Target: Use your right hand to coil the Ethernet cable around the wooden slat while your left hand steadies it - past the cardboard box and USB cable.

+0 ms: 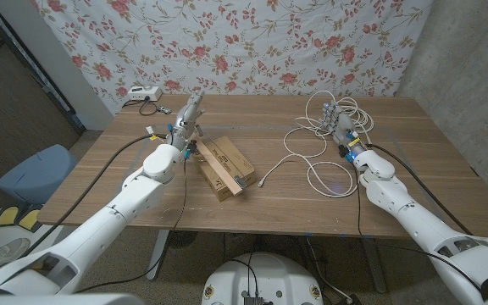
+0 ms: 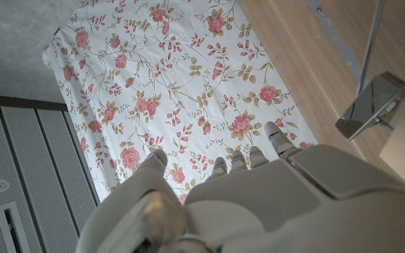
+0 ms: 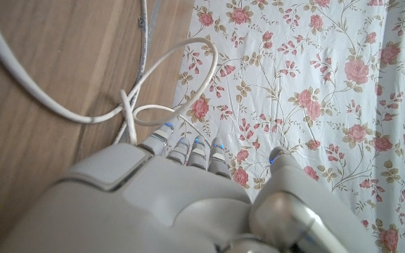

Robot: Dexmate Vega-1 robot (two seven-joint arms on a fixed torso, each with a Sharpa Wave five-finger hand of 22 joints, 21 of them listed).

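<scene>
Coiling looks not yet begun: the white Ethernet cable [image 1: 324, 144] lies in loose loops on the right of the worktop [image 1: 413, 152], well apart from the wooden slat [image 1: 219, 172], which rests across the shut cardboard box [image 1: 227, 165], its contents hidden. The right robot hand [image 1: 343, 134] sits among the loops, the left robot hand [image 1: 186, 121] behind the slat; neither grips anything.

Makeshift lab: floral sheet [image 1: 227, 42] as backdrop, bare concrete wall [image 1: 473, 59], wooden table [image 1: 269, 182], blue chair [image 1: 32, 174].
</scene>
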